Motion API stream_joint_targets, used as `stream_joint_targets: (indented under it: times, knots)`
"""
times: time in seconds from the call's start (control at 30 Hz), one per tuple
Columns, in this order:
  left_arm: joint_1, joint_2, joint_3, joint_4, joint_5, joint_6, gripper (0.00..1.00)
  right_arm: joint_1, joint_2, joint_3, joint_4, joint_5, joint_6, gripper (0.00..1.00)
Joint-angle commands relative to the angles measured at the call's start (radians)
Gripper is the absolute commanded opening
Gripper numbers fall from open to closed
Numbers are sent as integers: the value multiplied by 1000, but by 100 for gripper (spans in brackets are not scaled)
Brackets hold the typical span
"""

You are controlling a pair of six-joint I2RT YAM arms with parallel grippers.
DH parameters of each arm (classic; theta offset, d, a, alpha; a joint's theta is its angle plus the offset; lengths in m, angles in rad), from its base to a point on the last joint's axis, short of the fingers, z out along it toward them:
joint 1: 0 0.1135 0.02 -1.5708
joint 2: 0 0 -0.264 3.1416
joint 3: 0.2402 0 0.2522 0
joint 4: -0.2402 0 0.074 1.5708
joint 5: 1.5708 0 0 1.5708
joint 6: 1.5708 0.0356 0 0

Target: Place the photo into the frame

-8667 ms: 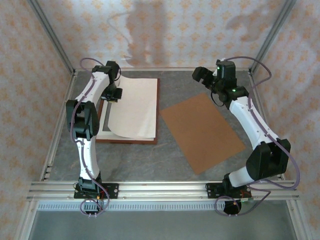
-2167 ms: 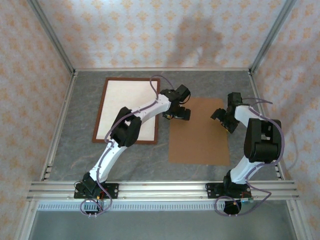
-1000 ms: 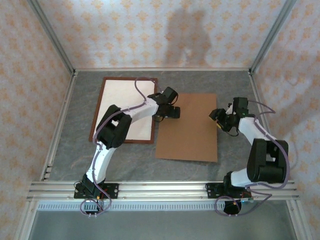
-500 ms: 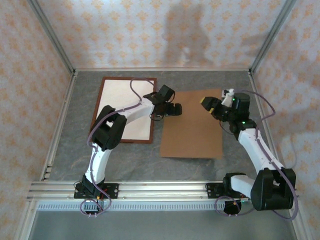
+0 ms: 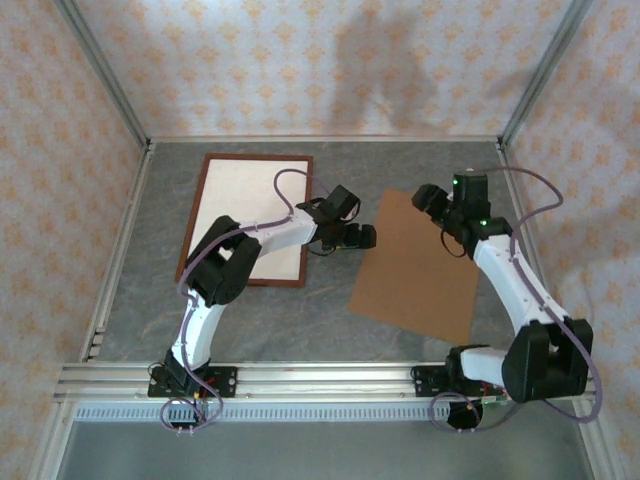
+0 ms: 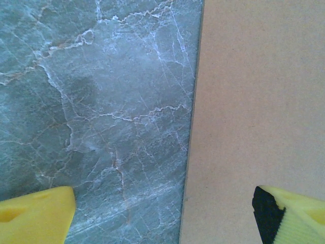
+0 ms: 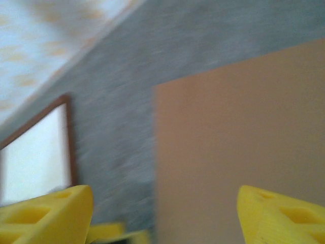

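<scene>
Viewing overhead, I see the left gripper spread wide astride the brown board's left edge. The right gripper hangs released at its far edge. The frame lies far left.

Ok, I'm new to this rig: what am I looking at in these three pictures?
Two white robot arms stand at the near edge of a grey marble table. One picture looks down on both; the other two come from wrist cameras, yellow fingertips at the bottom. On it lie the frame, a whitish sheet inside it, and beside it a plain brown board. The left gripper hangs open over the board's left edge; the right gripper is open near its far edge. Neither holds anything.
</scene>
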Motion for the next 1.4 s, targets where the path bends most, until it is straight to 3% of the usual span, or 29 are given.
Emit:
stream_joint_targets:
  times: [0.0, 0.2, 0.43, 0.7, 1.03, 1.17, 1.37]
  knots:
    - [-1, -65, -13, -23, -51, 19, 91, -120, 59, -13, -121, 226, -41, 84]
    - [-21, -94, -9, -33, -92, 49, 91, -244, 176, 21, -122, 336, -27, 99]
    - [-39, -91, 5, -19, -80, 57, 91, -311, 357, 9, -126, 60, 16, 100]
    - [-43, -77, 0, -7, -73, 64, 91, -307, 371, -104, -98, -146, 10, 90]
    - [-8, -34, 15, -60, -144, 64, 91, -183, 331, -107, -16, -416, 20, 77]
    - [0, 1, 58, -109, -181, 98, 91, -170, 312, -98, -38, -413, -7, 75]
    - [1, 4, 73, -142, -241, 115, 91, -169, 285, -95, -105, -245, -60, 75]
